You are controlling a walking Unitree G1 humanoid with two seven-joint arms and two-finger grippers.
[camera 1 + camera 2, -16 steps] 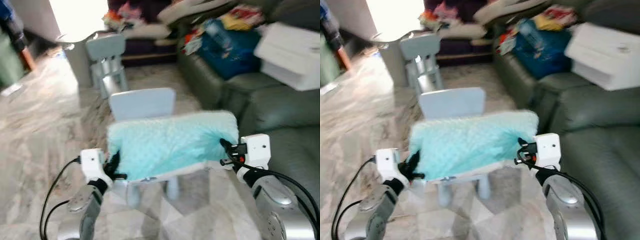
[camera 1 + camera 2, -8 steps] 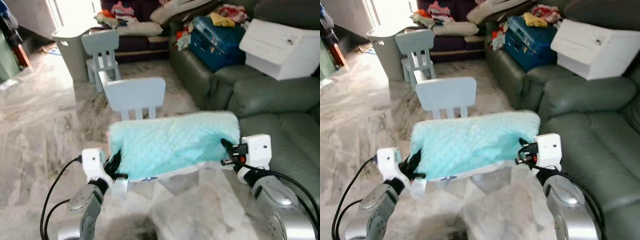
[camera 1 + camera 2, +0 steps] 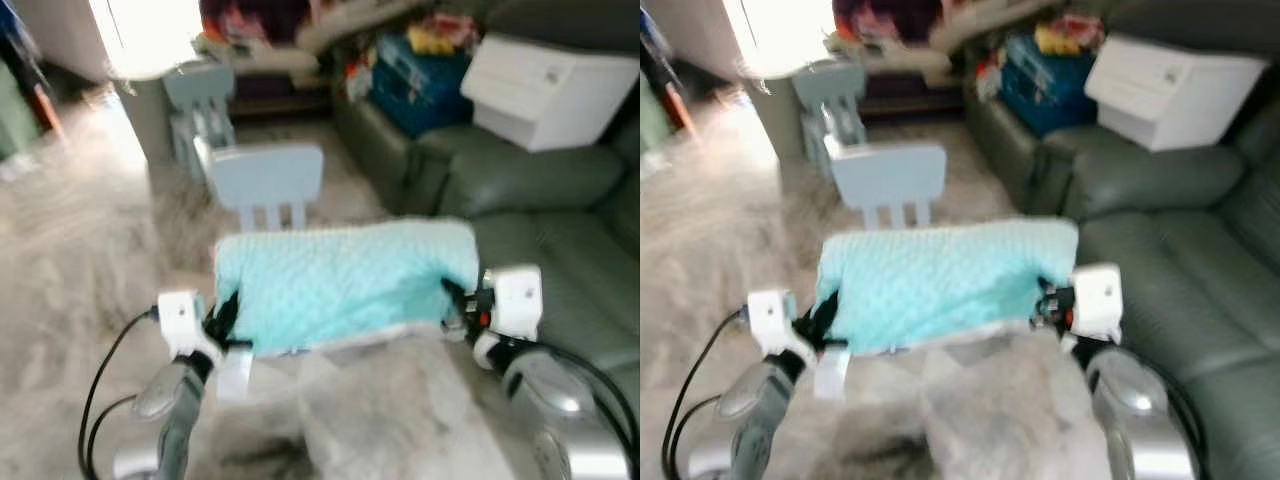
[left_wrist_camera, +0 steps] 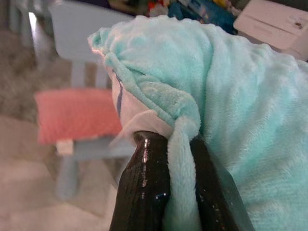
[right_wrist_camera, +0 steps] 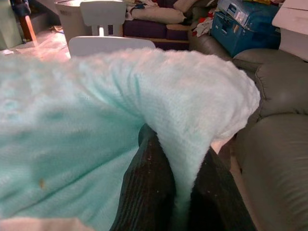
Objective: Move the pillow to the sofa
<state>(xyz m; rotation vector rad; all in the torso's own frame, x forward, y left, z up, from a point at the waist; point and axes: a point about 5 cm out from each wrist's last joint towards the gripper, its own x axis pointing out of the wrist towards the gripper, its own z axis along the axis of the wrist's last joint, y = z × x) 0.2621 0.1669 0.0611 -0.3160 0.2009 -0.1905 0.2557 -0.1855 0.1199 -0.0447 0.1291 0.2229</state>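
A fluffy light turquoise pillow (image 3: 345,280) hangs in the air between my two arms, in front of me. My left gripper (image 3: 226,318) is shut on the pillow's left end, and in the left wrist view a fold of the fabric (image 4: 183,144) is pinched between the black fingers (image 4: 144,187). My right gripper (image 3: 452,296) is shut on the pillow's right end, its fingers (image 5: 149,187) clamped on plush fabric. The dark green leather sofa (image 3: 570,260) lies to my right, its nearest seat cushion close to the right arm.
A pale blue child's chair (image 3: 265,180) stands just beyond the pillow, with a pink cushion (image 4: 77,115) on its seat. A second small chair (image 3: 200,95) and a grey bin (image 3: 150,110) stand farther back. On the sofa sit a white box (image 3: 545,90) and a blue suitcase (image 3: 415,80).
The whole picture has shifted and blurred, so the camera has moved. Over the last second the pillow has moved away from the chair. Both grippers keep their hold on the pillow.
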